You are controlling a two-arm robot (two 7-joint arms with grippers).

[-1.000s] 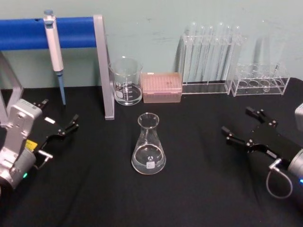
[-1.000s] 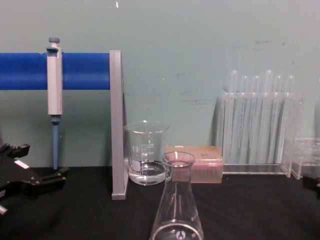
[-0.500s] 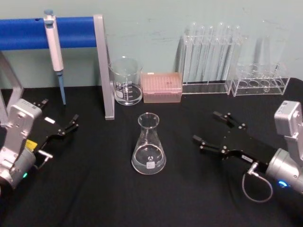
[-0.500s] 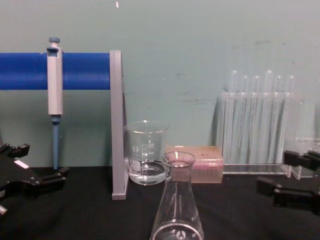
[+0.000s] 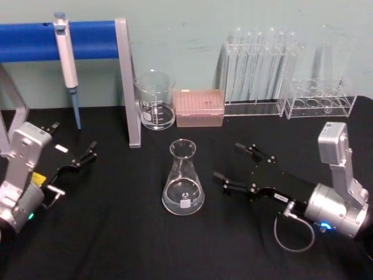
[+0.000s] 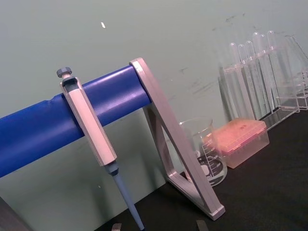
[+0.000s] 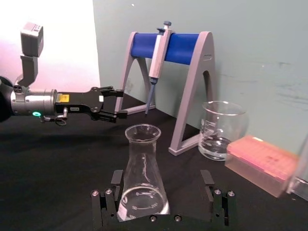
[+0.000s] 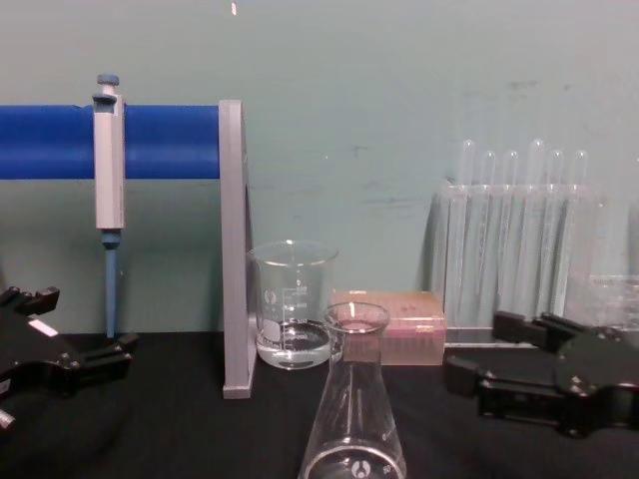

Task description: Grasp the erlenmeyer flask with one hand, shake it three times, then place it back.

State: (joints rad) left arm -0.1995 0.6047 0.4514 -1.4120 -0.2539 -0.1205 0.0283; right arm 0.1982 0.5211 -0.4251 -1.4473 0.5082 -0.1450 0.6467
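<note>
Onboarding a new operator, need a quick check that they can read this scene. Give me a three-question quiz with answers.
1. True or false: the right gripper is shut on the erlenmeyer flask.
2. What hangs on the blue stand? A) a pipette B) a funnel C) a thermometer
3. Fill in: of the two, the ___ gripper is nearer the flask, while the left gripper sits back at the table's left side.

Key
1. False. Its fingers are open and lie beside the flask, not touching it.
2. A.
3. Right.
</note>
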